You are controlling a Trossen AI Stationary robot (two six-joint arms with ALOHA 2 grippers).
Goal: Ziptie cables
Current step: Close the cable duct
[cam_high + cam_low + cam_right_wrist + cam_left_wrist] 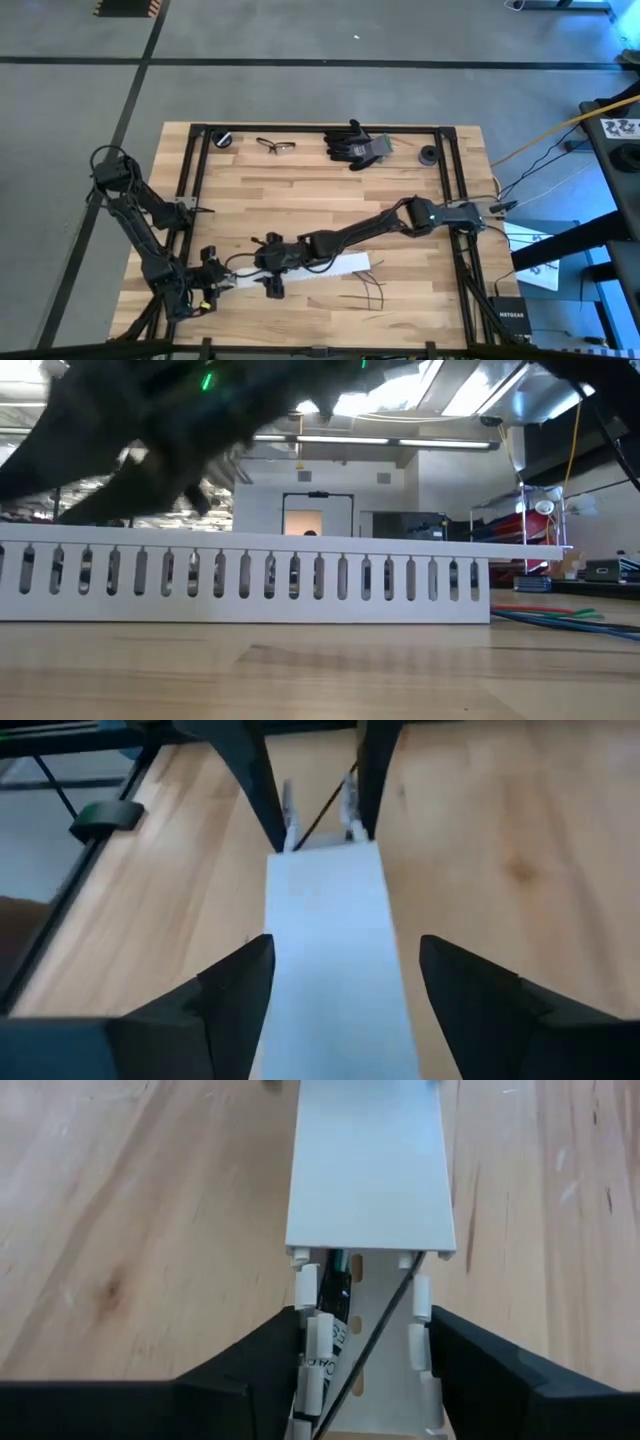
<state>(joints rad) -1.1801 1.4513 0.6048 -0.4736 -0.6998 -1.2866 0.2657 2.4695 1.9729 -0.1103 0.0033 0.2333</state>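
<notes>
Left wrist: jaws flanking white slotted duct.

Both arms are matte black, built of jointed segments; each gripper's fingers are broad, angular black wedges.

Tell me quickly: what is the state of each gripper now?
Left gripper: fingers on both sides of the white slotted duct, grip cannot be told.
Right gripper: open, straddling the duct, not gripping.
</notes>
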